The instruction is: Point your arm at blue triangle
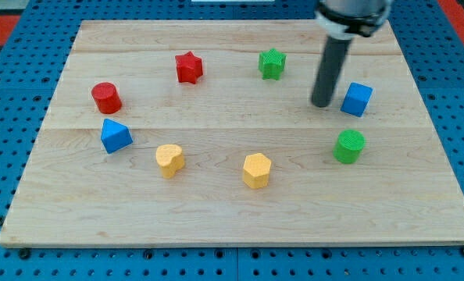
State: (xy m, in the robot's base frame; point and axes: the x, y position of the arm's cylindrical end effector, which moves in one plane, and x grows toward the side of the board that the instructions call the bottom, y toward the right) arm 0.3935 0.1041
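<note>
Beside blue cube [357, 99], my tip [322, 104].

Single camera, high front vantage, angled down over whole wooden board [232, 211], moderately close.

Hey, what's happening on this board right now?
My tip rests on the wooden board at the view's right, just left of the blue cube and touching nothing. The blue triangle I should point at sits far across, at the view's left, below the red cylinder.
</note>
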